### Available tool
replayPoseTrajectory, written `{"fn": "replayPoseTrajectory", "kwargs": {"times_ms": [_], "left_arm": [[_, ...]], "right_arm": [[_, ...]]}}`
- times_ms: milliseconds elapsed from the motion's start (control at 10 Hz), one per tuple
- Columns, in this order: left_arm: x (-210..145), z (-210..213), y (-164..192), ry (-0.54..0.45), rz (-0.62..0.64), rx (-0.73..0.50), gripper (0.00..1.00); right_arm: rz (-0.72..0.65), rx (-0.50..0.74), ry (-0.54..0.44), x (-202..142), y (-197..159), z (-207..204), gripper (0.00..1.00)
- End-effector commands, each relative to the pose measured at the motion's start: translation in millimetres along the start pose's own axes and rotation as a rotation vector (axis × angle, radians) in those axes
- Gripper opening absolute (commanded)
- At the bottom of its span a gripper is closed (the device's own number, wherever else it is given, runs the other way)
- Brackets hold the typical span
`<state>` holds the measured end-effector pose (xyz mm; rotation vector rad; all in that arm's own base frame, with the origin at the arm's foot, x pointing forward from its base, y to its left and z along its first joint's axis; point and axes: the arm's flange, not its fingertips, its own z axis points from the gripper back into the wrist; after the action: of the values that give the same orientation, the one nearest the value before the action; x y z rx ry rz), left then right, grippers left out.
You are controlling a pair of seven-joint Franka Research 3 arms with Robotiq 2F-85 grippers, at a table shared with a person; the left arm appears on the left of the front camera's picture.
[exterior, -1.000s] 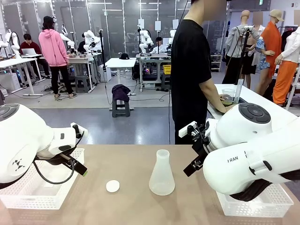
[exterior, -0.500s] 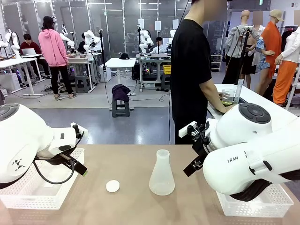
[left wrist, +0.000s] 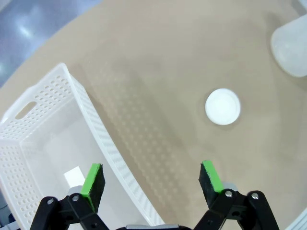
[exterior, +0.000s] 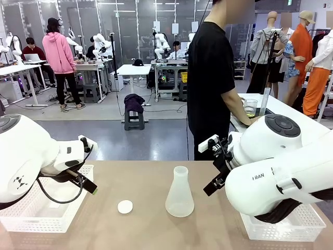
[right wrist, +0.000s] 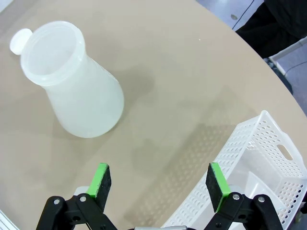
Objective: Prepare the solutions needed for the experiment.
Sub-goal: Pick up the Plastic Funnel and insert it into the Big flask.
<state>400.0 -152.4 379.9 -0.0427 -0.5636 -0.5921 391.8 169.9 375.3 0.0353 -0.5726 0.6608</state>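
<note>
Jaws, left gripper (left wrist: 151,178): standing spread wide and gripping nothing, hovering over the inner wall of the left basket (exterior: 31,221).
Left basket: sitting at the left end of the table (exterior: 140,229), white and perforated, partly under the left arm.
Stopper (exterior: 125,207): lying flat on the bare table, just left of the flask and apart from it. From the left wrist it is showing ahead of the fingers and off to one side.
Flask (exterior: 179,192): standing upright near the middle of the table with its long axis vertical and its mouth open. I am seeing no liquid in it, though the frosted wall is making that hard to judge.
Jaws, right gripper (right wrist: 160,179): likewise spread wide and empty, hanging above the table between the flask and the right basket (exterior: 281,229).
Relation that matters: the flask is lying ahead of the right fingers and to their left in the right wrist view. I am judging the right arm the nearer one to the flask and the left arm the nearer one to the stopper.
Person (exterior: 210,78): standing at the far side, turning toward a side table, one hand working by a beaker (exterior: 251,107) that seems to be holding yellowish liquid.
</note>
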Motion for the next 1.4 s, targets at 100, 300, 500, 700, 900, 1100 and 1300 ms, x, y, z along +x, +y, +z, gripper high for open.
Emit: {"fn": "replayPoseTrajectory", "kwargs": {"times_ms": [100,300,500,700,900,1100,1300], "left_arm": [[-5.4,53.8,1.9,-0.098,0.058,-0.109,1.00],[-11.0,83.6,10.2,-0.101,0.131,-0.208,1.00],[-19.9,114.5,23.6,-0.112,0.261,-0.464,1.00],[-27.8,142.0,40.9,-0.188,0.410,-0.658,1.00],[-31.1,149.7,45.3,-0.182,0.570,-0.792,1.00],[-33.9,153.6,55.6,-0.252,0.732,-0.945,1.00],[-37.6,155.3,60.3,-0.302,0.770,-1.095,1.00]], "right_arm": [[-0.021,0.097,-0.055,8.9,-3.2,48.0,1.00],[-0.105,0.169,-0.079,15.8,-7.6,82.9,1.00],[-0.255,0.335,-0.108,20.5,-16.1,118.8,1.00],[-0.414,0.478,-0.132,21.2,-27.9,143.5,1.00],[-0.544,0.634,-0.096,16.6,-33.4,153.0,1.00],[-0.655,0.685,-0.032,11.1,-41.4,153.1,1.00],[-0.685,0.762,-0.007,5.5,-48.2,153.0,1.00]]}}
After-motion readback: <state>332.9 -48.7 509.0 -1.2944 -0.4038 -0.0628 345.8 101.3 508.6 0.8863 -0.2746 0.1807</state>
